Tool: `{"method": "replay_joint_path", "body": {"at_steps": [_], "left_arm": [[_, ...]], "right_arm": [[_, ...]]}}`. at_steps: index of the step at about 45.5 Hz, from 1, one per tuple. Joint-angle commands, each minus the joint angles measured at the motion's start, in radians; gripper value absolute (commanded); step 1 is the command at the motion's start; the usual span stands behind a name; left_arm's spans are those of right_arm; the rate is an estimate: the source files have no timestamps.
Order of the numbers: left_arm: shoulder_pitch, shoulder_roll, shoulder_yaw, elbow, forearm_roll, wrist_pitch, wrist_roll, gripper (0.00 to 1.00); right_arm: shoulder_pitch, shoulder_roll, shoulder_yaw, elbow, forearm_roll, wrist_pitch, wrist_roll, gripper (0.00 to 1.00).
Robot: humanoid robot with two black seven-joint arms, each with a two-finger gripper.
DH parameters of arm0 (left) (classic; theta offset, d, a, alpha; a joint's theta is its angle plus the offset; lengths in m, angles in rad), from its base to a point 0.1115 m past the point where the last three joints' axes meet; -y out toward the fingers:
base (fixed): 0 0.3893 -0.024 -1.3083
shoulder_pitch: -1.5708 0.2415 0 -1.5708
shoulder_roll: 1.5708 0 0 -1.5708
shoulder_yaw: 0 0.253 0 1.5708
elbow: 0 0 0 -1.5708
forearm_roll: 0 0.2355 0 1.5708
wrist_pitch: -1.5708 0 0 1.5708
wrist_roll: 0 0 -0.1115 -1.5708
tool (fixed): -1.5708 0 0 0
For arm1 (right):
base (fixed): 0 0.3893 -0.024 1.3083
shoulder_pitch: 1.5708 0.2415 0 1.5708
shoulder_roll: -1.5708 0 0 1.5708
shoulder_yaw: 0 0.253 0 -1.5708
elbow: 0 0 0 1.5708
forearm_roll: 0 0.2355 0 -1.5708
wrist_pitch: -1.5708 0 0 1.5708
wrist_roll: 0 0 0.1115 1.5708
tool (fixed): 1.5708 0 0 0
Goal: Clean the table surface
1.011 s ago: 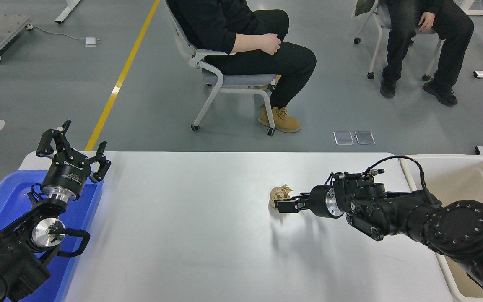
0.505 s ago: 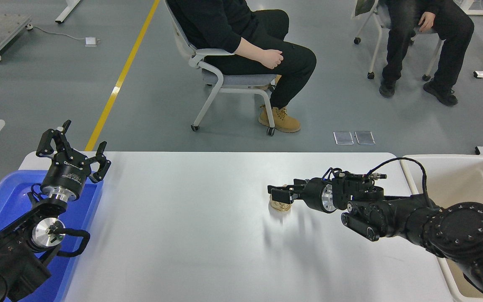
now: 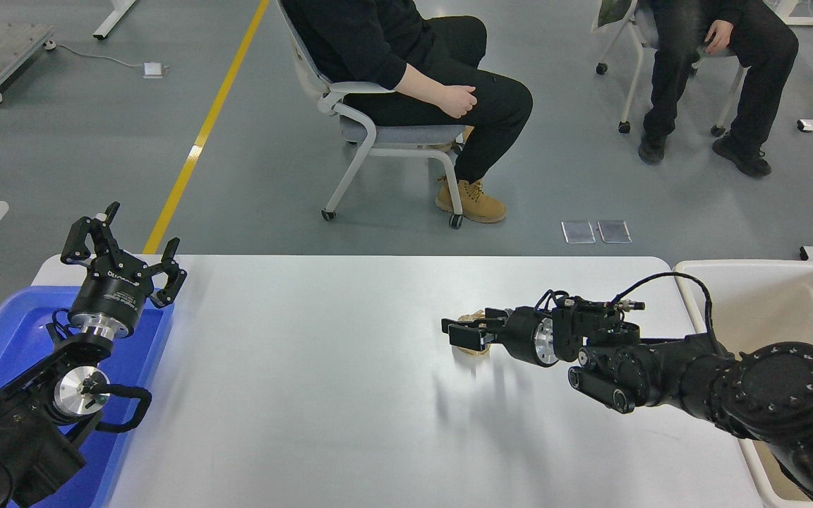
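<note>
The white table surface holds one crumpled beige paper ball right of centre. My right gripper reaches in from the right, low over the ball, and covers most of it. Its fingers stand apart above the ball. I cannot see whether they touch it. Only the ball's lower edge and a bit of its top show. My left gripper is parked at the lower left, open and empty, pointing level away from me above the blue tray.
A blue plastic tray sits at the table's left end under the left arm. A beige rectangular bin stands off the right end. Two people sit on chairs beyond the far edge.
My right gripper has moved left and slightly away from me, from beside the paper ball to over it, so it now hides most of it. The left arm has not moved.
</note>
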Motion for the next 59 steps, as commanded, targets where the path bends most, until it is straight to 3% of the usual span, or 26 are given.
{"method": "replay_joint_path", "body": {"at_steps": [1, 16, 26, 38, 59], "left_arm": [[0.0, 0.001, 0.0, 0.0, 0.0, 0.0, 0.0, 1.0], [0.0, -0.001, 0.0, 0.0, 0.0, 0.0, 0.0, 1.0], [0.0, -0.001, 0.0, 0.0, 0.0, 0.0, 0.0, 1.0], [0.0, -0.001, 0.0, 0.0, 0.0, 0.0, 0.0, 1.0], [0.0, 0.001, 0.0, 0.0, 0.0, 0.0, 0.0, 1.0]], "right_arm": [[-0.022, 0.0, 0.035, -0.088, 0.013, -0.007, -0.002, 0.99], [0.027, 0.0, 0.09, -0.167, 0.155, -0.002, 0.0, 0.99], [0.152, 0.0, 0.065, -0.046, 0.171, 0.03, 0.0, 0.99], [0.31, -0.121, 0.116, 0.026, 0.214, 0.056, -0.002, 0.99], [0.359, 0.0, -0.048, 0.041, 0.134, 0.117, 0.0, 0.99]]}}
